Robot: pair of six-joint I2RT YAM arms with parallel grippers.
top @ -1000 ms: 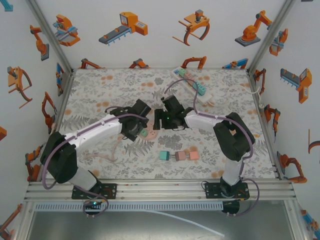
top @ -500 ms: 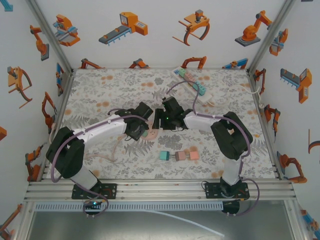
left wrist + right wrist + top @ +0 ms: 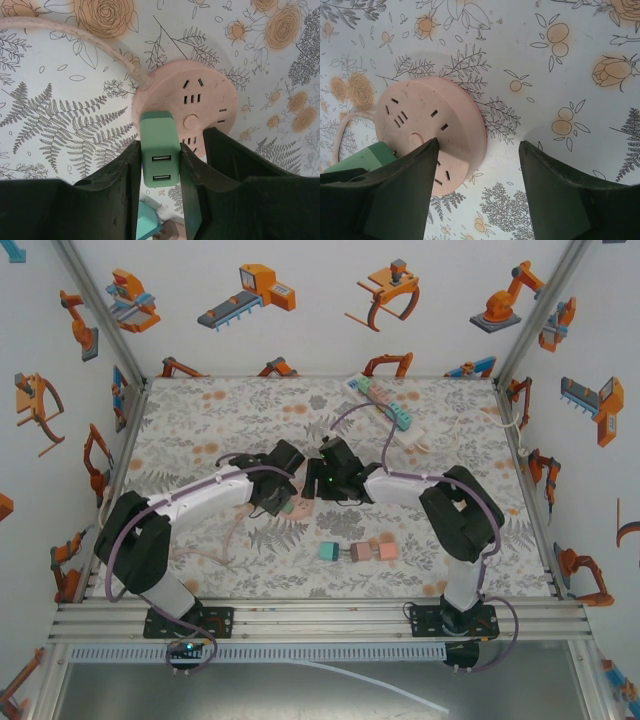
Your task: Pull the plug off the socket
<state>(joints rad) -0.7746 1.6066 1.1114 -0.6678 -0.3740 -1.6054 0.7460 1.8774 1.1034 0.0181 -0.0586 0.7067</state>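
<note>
**Top external.** The pink socket (image 3: 304, 510) lies mid-worktop (image 3: 200, 430) with the green plug (image 3: 288, 506) standing in its left side. Both arms meet over it. Compared with a second ago, the right arm has slid left toward the socket and the left arm has settled closer over the plug. A power strip (image 3: 392, 414) lies near the back wall and a row of blocks (image 3: 357, 551) sits nearer the bases, both well apart from the work.

**Left wrist.** The left jaws, wider a second ago, have closed in and now press on both flanks of the plug (image 3: 158, 135). It remains seated in the socket (image 3: 192, 102), and the cord (image 3: 75, 37) trails off to the upper left. The grip looks made, so the pull can probably begin.

**Right wrist.** The right jaws stand about half wide and hold nothing. One finger (image 3: 415, 175) sits over the socket (image 3: 427, 125) face and the other (image 3: 555, 185) is beyond the rim over bare worktop. Whether the finger actually presses down, I cannot tell. The plug (image 3: 365, 156) shows at the left edge. This arm seems placed to hold the socket down; if it does not, the socket may lift with the plug.
</note>
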